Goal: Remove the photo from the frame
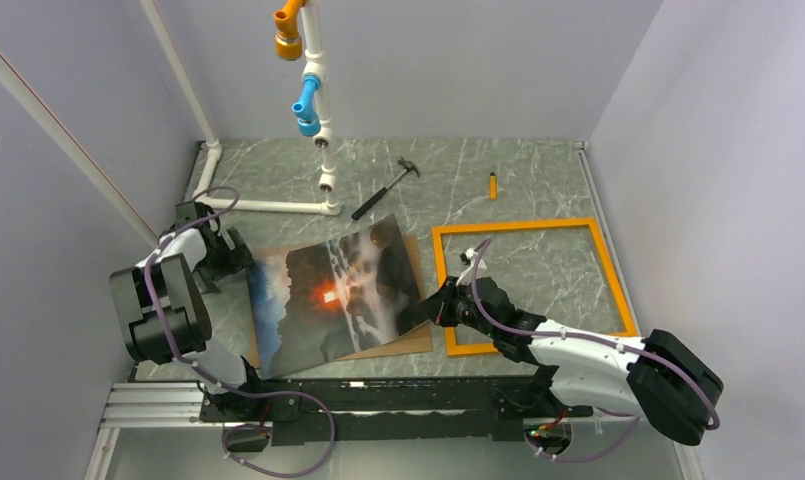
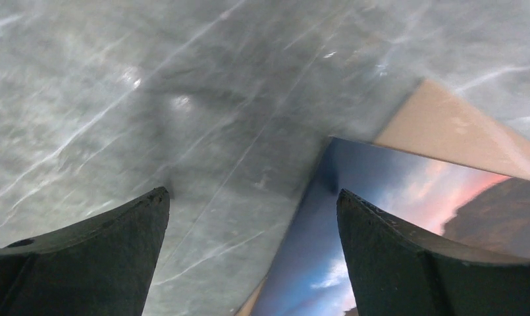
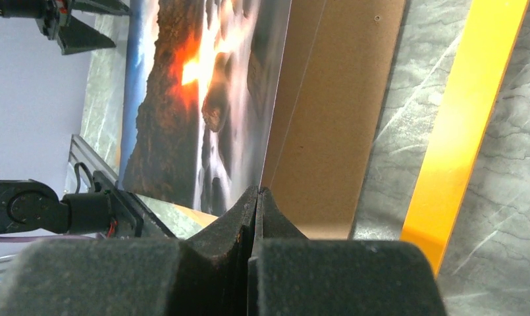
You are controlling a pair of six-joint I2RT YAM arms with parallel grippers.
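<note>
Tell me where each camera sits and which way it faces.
Top external: above and behind the arms, looking down at the table; both arms show, the photo between them, the frame to its right.
Left wrist: on the left gripper, looking down at bare table and the photo's corner; its open jaws show at both sides.
Right wrist: on the right gripper, looking along the photo's edge pinched in its shut jaws; the frame alongside.
Shared: both wrist views show the photo over its brown board.

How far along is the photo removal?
Done: the orange frame lies empty beside the photo. In hand: the right gripper pinches the photo's right edge, raised off the brown backing board; the left gripper hangs open at its left corner. Left, probably: lay the photo down and release.
</note>
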